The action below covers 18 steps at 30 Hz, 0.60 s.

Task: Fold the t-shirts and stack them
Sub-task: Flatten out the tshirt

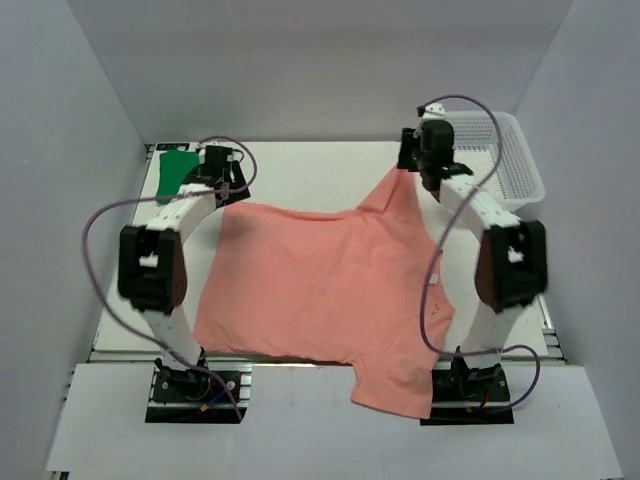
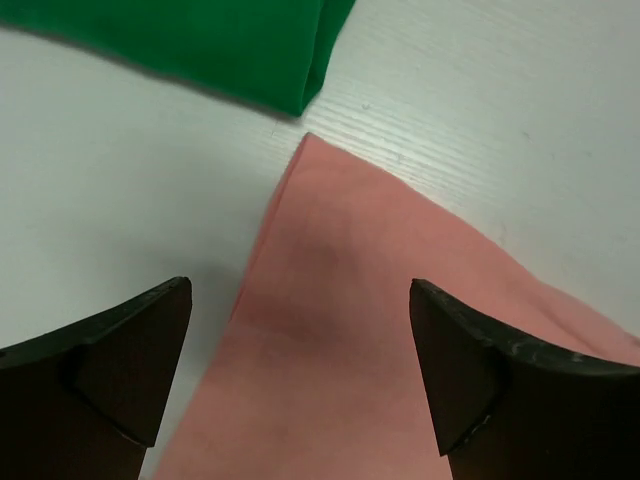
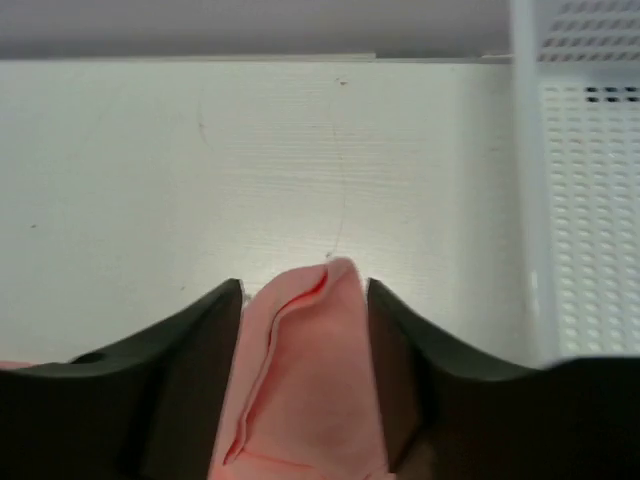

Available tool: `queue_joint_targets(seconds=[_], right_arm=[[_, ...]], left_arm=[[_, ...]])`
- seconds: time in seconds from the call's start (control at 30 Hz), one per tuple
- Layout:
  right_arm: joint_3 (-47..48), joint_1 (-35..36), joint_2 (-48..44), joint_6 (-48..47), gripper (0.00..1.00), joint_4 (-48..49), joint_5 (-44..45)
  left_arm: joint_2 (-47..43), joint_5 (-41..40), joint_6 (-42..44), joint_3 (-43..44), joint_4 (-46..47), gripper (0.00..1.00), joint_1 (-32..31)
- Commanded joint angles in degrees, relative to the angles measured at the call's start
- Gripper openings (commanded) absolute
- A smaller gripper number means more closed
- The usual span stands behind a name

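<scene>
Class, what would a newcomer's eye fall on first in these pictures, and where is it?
The salmon-pink t-shirt sprawls across the table, spilling over its near edge. The right gripper pinches its far corner beside the white basket. The green t-shirt lies at the far left, near the open left gripper.

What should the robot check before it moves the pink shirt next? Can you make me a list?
1. Right hand shut on the pink t-shirt: ok, cloth is pinched.
2. Left hand gripping the shirt: not ok, open above a corner.
3. Green t-shirt out of the way: ok, folded, apart from the pink corner.
4. Mesh basket clear of the right hand: ok, off to its side.
5. Shirt fully on the table: not ok, its near part passes the front edge.
</scene>
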Motion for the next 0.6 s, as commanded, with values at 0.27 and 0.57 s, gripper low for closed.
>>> queue_joint_targets(seconds=[0.27, 0.57], right_arm=[[21.2, -0.2, 15.4, 1.4, 0.90, -13.6, -6.7], [4.1, -0.2, 4.3, 10.3, 0.90, -17.1, -13.9]], left_arm=[[7.2, 1.7, -0.7, 15.2, -6.6, 1.00, 1.1], [-4.6, 11.0, -1.2, -5.4, 1.1, 1.00, -0.1]])
